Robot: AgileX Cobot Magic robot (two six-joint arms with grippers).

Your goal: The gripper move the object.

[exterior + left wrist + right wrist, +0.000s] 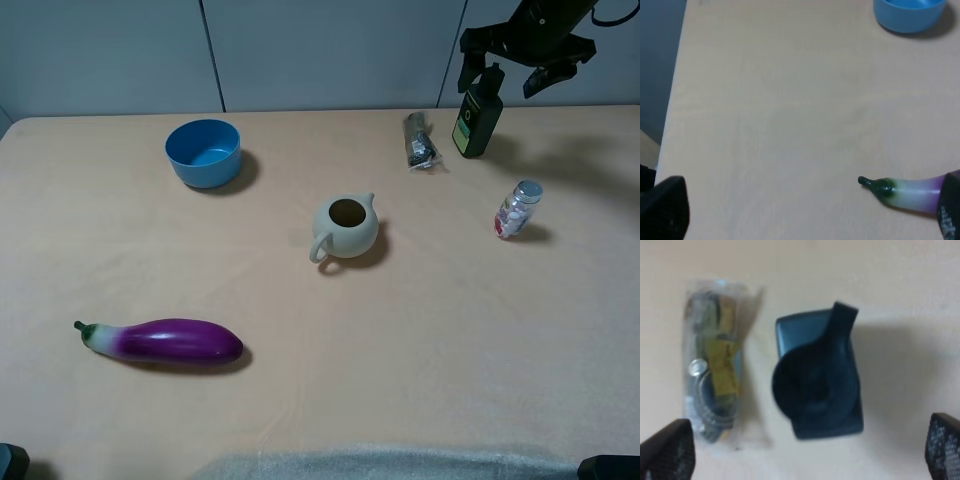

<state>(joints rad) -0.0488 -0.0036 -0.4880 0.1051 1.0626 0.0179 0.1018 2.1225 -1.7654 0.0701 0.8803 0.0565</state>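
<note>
The black flat-sided bottle (476, 120) with a black cap and green label stands upright at the far right of the table. My right gripper (505, 72) hovers just above it, open, with one finger on each side of the cap and not touching. In the right wrist view the bottle (817, 385) is seen from above, centred between the two fingertips (665, 450) of the right gripper (805, 452). My left gripper (807, 210) is open and empty, raised well over the table's near left, beside the eggplant's stem.
A dark wrapped packet (420, 140) lies just left of the bottle, also in the right wrist view (715, 375). A small clear jar (518, 208), a pale teapot (346, 228), a blue bowl (204, 152) and a purple eggplant (170, 341) rest on the table.
</note>
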